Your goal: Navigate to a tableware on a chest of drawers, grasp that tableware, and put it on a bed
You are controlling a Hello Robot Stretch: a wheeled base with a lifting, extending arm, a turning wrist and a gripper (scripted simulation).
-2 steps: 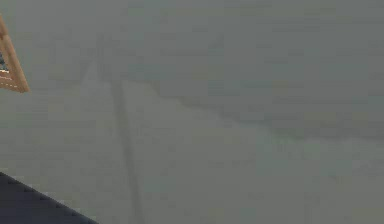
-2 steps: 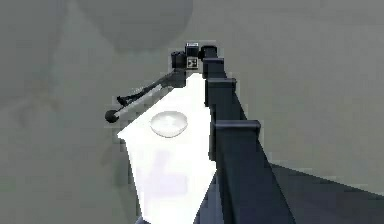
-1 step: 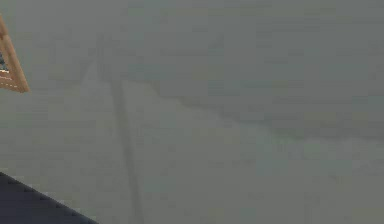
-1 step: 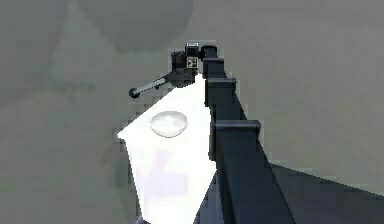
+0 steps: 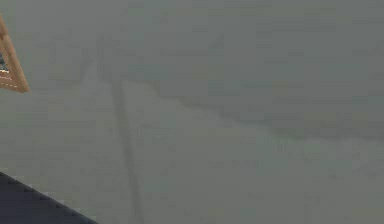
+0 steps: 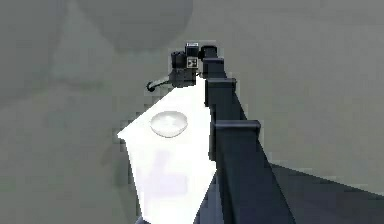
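No readable text, numbers, labels or signs. Closest candidates: the two white squares (image 6: 186,62) at the far end of the arm (image 6: 236,135) carry black marks, but these can't be made out as letters or digits. The orange-framed object (image 5: 9,58) at the forward view's left edge has nothing legible on it.
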